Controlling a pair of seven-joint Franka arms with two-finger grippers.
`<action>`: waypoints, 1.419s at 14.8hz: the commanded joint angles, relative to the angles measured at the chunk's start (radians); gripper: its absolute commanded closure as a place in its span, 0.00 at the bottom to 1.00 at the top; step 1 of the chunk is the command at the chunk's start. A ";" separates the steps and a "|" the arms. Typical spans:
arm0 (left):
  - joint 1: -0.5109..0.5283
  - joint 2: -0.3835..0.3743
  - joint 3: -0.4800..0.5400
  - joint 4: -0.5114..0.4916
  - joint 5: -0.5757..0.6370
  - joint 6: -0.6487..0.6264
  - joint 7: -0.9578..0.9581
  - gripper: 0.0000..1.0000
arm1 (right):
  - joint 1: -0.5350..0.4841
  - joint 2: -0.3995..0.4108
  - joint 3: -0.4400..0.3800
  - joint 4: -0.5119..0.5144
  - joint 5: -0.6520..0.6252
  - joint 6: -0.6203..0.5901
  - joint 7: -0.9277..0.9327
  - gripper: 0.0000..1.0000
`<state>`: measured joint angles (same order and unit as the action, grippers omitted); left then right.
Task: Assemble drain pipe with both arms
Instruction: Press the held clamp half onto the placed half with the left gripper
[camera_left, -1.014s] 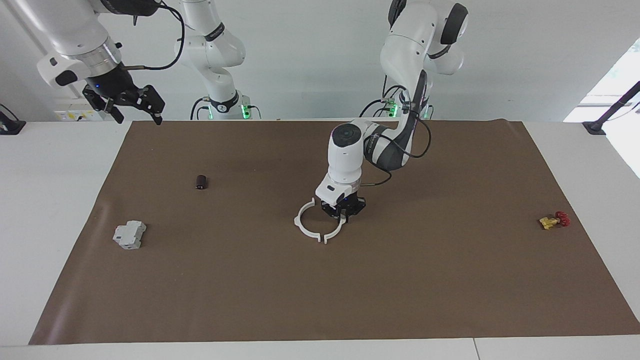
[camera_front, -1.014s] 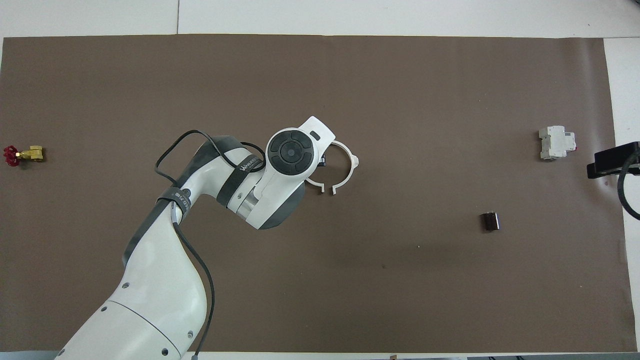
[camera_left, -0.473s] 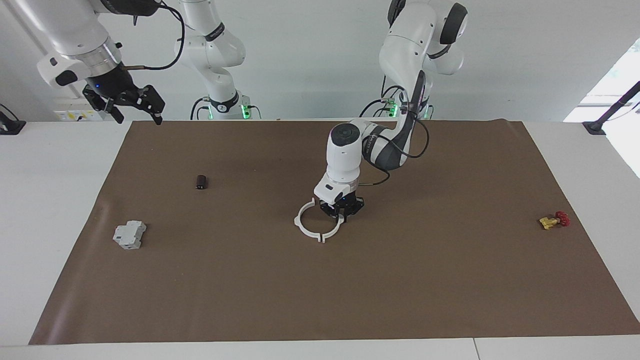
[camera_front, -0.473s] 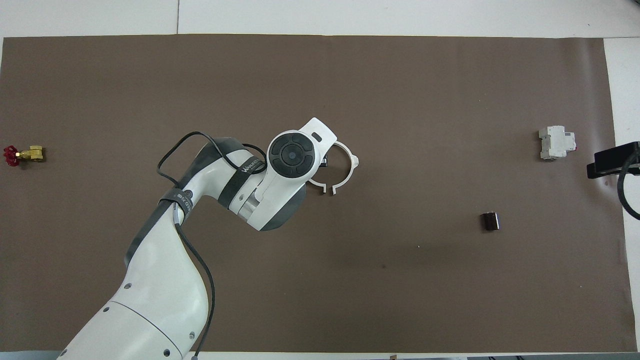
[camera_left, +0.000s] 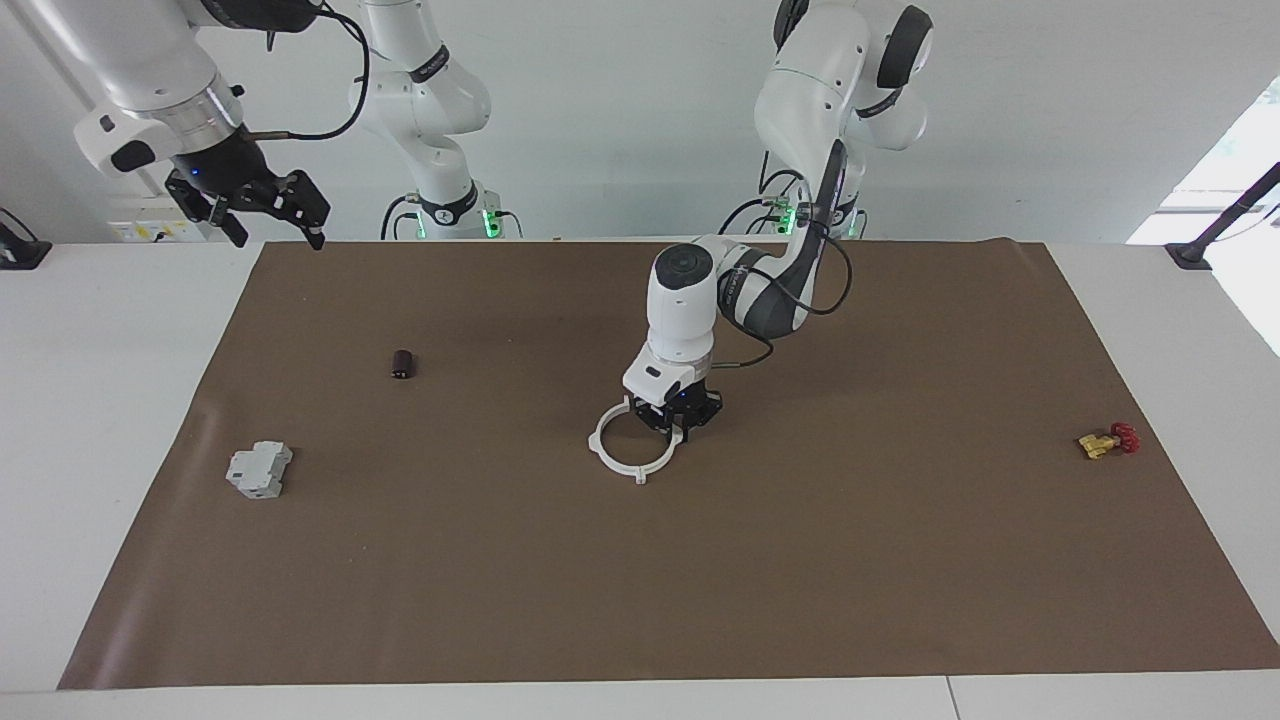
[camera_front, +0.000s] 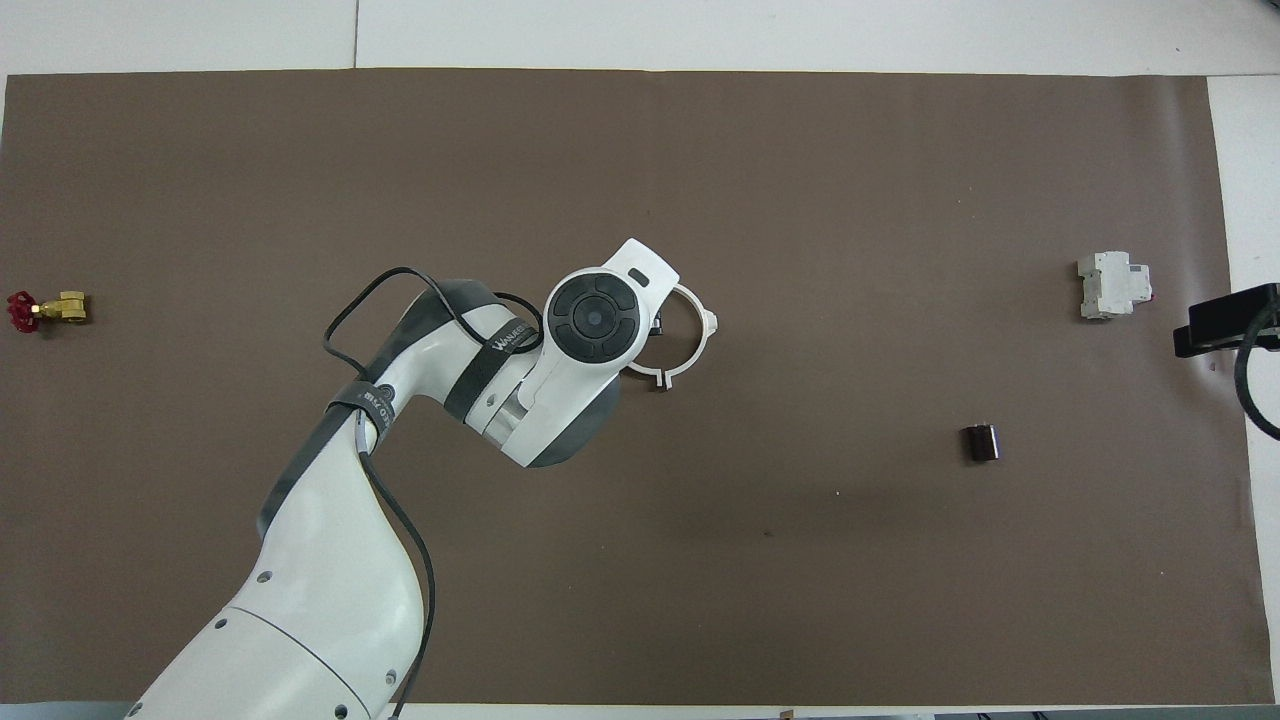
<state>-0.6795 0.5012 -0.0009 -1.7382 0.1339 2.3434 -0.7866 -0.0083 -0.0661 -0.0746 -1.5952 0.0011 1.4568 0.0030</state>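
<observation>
You'll see the left gripper (camera_left: 681, 432) clamped on the white ring (camera_left: 628, 449) mid-mat, well apart from the grey block (camera_left: 259, 470); overhead, its wrist hides that grip.

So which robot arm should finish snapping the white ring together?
Probably the left. The left gripper is already down on one half of the drain pipe, shut on it. The right gripper waits open, up over the table's edge.
</observation>
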 joint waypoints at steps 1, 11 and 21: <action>-0.012 -0.029 0.010 -0.043 0.009 0.027 -0.025 1.00 | -0.015 -0.015 0.010 -0.019 -0.001 0.010 -0.021 0.00; -0.029 -0.039 0.009 -0.070 0.009 0.045 -0.025 1.00 | -0.015 -0.015 0.010 -0.019 -0.001 0.010 -0.021 0.00; -0.015 -0.036 0.012 -0.063 0.009 0.059 -0.025 1.00 | -0.015 -0.015 0.010 -0.020 -0.001 0.010 -0.021 0.00</action>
<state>-0.6916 0.4947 0.0041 -1.7612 0.1339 2.3800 -0.7958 -0.0083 -0.0661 -0.0746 -1.5952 0.0011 1.4568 0.0030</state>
